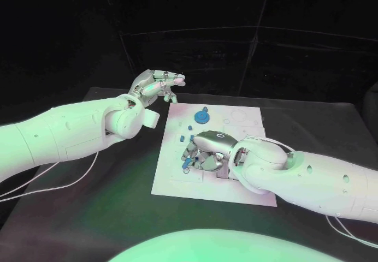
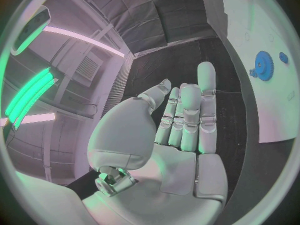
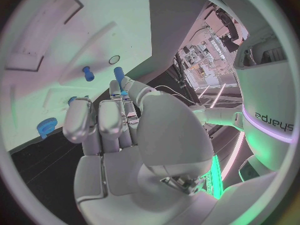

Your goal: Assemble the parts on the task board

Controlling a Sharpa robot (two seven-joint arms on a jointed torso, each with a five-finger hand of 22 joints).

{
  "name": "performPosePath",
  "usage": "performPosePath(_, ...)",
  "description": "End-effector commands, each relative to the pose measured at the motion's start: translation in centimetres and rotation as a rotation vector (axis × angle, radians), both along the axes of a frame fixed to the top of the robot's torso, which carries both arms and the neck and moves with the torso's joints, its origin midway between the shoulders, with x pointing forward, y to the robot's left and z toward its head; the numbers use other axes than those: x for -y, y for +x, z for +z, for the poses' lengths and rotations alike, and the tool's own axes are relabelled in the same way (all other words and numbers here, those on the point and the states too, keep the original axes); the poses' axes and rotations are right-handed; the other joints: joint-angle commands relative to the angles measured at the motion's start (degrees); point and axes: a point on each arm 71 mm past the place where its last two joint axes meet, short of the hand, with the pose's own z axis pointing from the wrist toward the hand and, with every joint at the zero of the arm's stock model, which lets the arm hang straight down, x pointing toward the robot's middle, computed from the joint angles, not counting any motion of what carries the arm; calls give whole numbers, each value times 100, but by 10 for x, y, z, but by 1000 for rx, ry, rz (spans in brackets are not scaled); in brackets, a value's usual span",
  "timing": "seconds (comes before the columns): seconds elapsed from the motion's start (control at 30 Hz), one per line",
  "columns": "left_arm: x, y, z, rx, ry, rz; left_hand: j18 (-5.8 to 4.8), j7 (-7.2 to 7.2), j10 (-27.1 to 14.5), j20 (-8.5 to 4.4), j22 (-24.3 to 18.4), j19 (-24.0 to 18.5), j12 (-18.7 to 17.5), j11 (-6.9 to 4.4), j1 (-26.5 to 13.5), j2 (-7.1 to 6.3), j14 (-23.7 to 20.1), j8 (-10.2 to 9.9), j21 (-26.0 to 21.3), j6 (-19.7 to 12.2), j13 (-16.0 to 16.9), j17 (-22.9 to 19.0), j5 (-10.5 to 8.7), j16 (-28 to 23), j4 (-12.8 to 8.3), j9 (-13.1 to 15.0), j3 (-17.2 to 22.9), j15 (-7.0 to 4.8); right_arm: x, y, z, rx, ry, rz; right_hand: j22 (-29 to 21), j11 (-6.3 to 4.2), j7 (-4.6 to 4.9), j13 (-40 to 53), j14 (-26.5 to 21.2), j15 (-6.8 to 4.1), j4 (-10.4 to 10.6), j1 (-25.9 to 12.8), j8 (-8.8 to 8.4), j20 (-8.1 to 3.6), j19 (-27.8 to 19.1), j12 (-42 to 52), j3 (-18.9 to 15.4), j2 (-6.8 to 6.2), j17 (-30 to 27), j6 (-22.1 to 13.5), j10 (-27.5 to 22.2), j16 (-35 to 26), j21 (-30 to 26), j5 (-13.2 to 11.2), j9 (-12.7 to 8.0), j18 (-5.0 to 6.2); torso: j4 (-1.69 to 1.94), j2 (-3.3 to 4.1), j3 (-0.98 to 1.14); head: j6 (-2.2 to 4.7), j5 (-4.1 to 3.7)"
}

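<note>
Right silver hand down on white task board, pinching small blue peg; left silver hand empty, fingers apart, beyond board's far corner.

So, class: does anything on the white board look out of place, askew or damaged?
Nothing stands out. The task board lies flat, the blue gear sits on it, the right hand works over small blue parts, and the left hand hovers beside it.

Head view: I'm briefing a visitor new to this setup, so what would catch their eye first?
The right hand is down on the middle of the white task board, fingers among small blue parts. A blue gear lies near the board's far edge. The left hand is raised beyond the board's far left corner, holding nothing.
</note>
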Motion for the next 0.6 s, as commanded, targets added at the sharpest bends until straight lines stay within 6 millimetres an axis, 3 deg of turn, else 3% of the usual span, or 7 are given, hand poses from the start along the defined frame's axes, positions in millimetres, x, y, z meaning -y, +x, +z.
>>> performPosePath(0.03, 2, 0, 1, 1, -9, -14, 33, 29, -47, 6, -5, -35, 11, 3, 34, 36, -51, 31, -35, 14, -5, -7, 13, -20, -17, -3, 13, 2, -3, -2, -3, 12, -45, 42, -4, 35, 42, -3, 106, 24, -8, -37, 37, 24, -11, -28, 34, -23, -1, -7, -11, 30, 17, 25, 6, -41, 1, 1, 5, -6, 12)
performPosePath(0.6, 2, 1, 1, -1, -9, -16, 32, 31, -52, 7, -10, -34, 14, 5, 27, 36, -54, 31, -43, 7, -6, -11, 12, -20, -13, -4, 9, 3, -3, -1, -8, 39, -102, 36, -6, 35, 43, -1, 102, 26, -21, -35, 33, 27, -16, -40, 45, -28, -12, -3, -5, 25, 16, 38, 6, -40, 4, -1, 5, -31, 8)
